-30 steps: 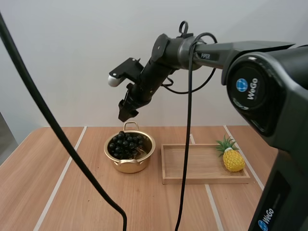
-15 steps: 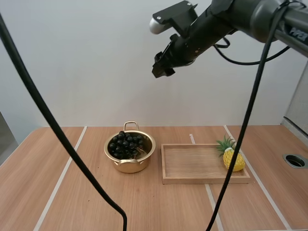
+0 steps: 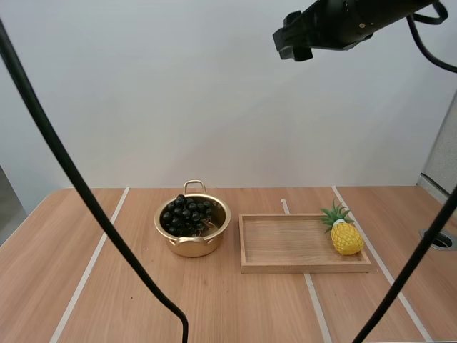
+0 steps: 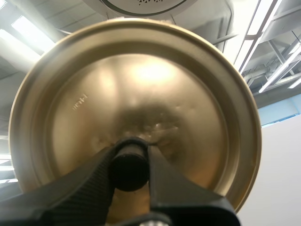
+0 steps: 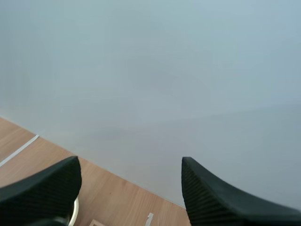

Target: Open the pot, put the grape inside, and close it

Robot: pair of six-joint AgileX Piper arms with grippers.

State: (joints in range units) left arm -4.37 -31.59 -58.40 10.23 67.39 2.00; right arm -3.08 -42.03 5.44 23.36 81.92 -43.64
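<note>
Left hand (image 4: 130, 162) clamped on lid (image 4: 141, 94) knob; right hand (image 5: 130, 162) apart, high over table (image 3: 107, 286).

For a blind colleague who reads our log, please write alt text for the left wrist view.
The left gripper is shut on the black knob of the golden lid, pinching it from both sides. The lid's round, shiny face spreads wide behind the knob.

Gold pot (image 3: 191, 247), black grapes (image 3: 186, 214), gold lid (image 4: 141, 89), yellow pineapple (image 3: 346, 238), pale wooden tray (image 3: 303, 266)
</note>
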